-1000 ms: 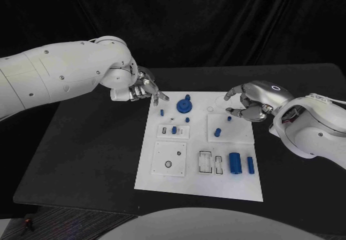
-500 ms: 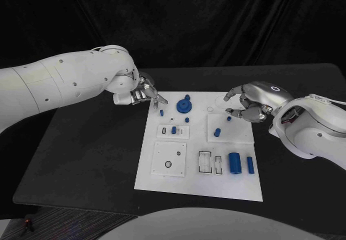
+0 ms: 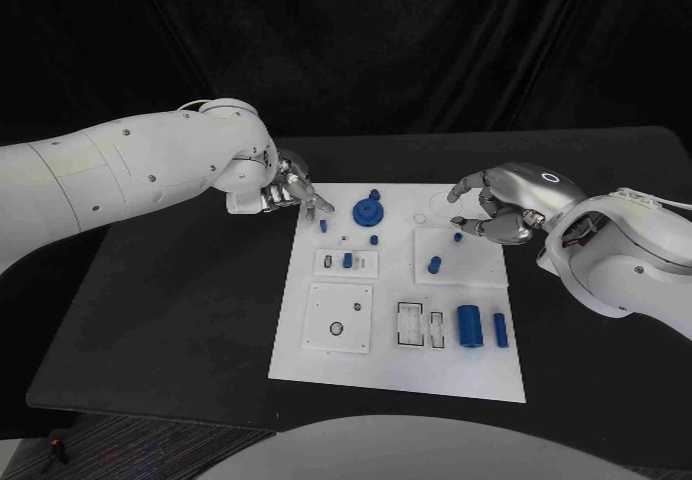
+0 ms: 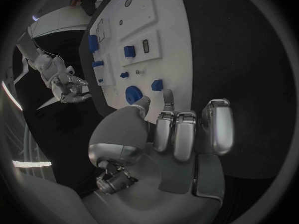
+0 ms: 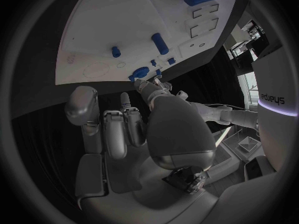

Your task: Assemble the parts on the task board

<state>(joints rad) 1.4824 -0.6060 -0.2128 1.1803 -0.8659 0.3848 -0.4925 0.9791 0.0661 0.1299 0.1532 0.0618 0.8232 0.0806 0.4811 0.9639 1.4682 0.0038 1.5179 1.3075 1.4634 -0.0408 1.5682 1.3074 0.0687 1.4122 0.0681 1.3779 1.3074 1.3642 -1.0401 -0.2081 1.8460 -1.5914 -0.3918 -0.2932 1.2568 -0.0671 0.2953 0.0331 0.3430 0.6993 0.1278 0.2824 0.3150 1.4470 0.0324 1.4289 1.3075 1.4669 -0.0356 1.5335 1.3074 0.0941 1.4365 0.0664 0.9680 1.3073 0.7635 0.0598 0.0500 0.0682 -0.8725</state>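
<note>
Left hand [image 3: 284, 190] poised at the far left corner of the flat white task board [image 3: 346, 355].
Its empty fingers are loosely parted over the small blue peg [image 3: 323, 225]; descend straight, pinch low. Right hand [image 3: 498, 205], curled, holds nothing.

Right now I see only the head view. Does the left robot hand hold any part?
Observer: No. In the left wrist view the left robot hand holds nothing; most of its fingers are curled in.
Operator: Do its fingertips touch a part?
Observer: I cannot tell. One fingertip ends right beside a small blue part on the task board.
Operator: And the right one?
Observer: The right wrist view shows the right robot hand holding nothing too.
</note>
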